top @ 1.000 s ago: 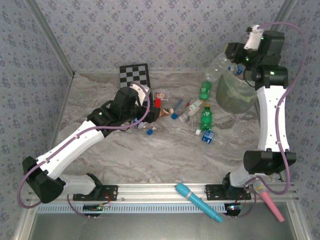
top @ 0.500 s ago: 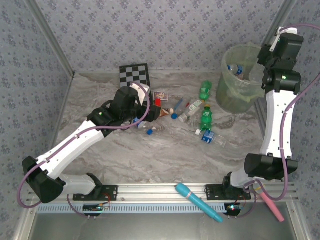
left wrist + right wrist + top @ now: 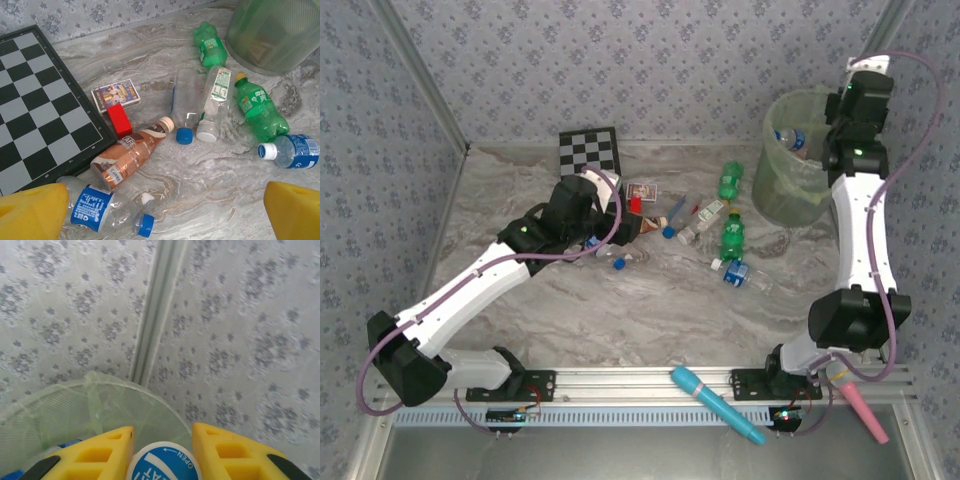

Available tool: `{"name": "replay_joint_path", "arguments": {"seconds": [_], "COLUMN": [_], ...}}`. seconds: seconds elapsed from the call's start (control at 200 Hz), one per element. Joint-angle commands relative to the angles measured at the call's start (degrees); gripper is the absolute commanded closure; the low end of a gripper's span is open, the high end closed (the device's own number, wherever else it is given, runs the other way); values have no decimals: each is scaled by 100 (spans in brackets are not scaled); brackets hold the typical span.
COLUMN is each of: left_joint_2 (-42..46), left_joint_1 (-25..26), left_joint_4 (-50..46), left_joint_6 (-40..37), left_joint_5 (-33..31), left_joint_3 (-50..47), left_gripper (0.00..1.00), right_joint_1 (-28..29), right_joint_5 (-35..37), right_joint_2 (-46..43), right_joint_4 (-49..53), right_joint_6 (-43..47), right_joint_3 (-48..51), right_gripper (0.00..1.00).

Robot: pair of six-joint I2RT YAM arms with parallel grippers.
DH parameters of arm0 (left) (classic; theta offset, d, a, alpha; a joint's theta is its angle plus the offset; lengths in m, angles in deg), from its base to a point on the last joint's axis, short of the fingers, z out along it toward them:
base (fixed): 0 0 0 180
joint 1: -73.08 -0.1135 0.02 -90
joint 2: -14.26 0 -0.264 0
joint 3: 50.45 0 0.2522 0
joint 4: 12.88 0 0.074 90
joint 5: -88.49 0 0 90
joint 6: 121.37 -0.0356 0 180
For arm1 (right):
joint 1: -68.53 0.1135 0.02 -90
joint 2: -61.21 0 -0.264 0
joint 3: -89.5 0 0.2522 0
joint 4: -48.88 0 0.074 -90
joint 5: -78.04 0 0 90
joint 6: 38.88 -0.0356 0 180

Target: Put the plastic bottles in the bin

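the bin (image 3: 782, 195), a tall round basket lined in pale green, is the landmark here. over the last second the right arm (image 3: 860, 230) has swung from above the bin's left side to its right. it now rises beside the bin, with the right tool (image 3: 162, 429) poised just over the far rim. that tool is clamped on the blue-and-white cap (image 3: 162, 464) of a plastic bottle whose body is out of sight, so the drop looks due, not done. one blue-labelled bottle (image 3: 790, 138) already lies inside the bin. well left of the bin, the left tool (image 3: 165, 200) has not moved. it is spread wide, holds nothing, and hovers over loose bottles on the tabletop (image 3: 210, 170). a green bottle (image 3: 210, 46) lies just beside the bin, a second green bottle (image 3: 257, 107) is near it, and a brown bottle (image 3: 127, 157) is farther off.
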Motion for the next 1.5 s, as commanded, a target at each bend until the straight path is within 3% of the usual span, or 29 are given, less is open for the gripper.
{"name": "replay_joint_path", "arguments": {"seconds": [0.0,0.12,0.475,0.57,0.685,0.765,0.845,1.189,1.494], "left_joint_2": [141,150,228,264,338,384,426,464,363], "left_joint_1": [-76,-112,-182,-217,-236,-237,-240,-255,-281], "left_joint_4": [228,205,65,9,16,5,-13,-45,-68], "left_joint_6": [30,37,184,245,319,344,363,395,476], "left_joint_5": [121,128,49,-3,-45,-53,-77,23,114], "left_joint_3": [6,23,59,59,-1,-29,-46,-90,-148], "left_gripper": [0,0,0,0,0,0,0,0,0], "right_joint_1": [235,352,448,455,473,489,509,748,1045], "right_joint_5": [446,560,573,579,472,662,658,529,112], "right_joint_2": [358,810,2108,2210,2217,2188,2060,1240,34], "right_joint_4": [-1205,-1674,-1730,-1793,-1584,-1506,-1363,-600,406], "right_joint_6": [609,820,953,954,847,805,723,359,-635], "right_joint_3": [82,-84,-1218,-1263,-1283,-1274,-1223,-949,100], "right_gripper": [69,69,70,77,59,22,0,0,0]}}
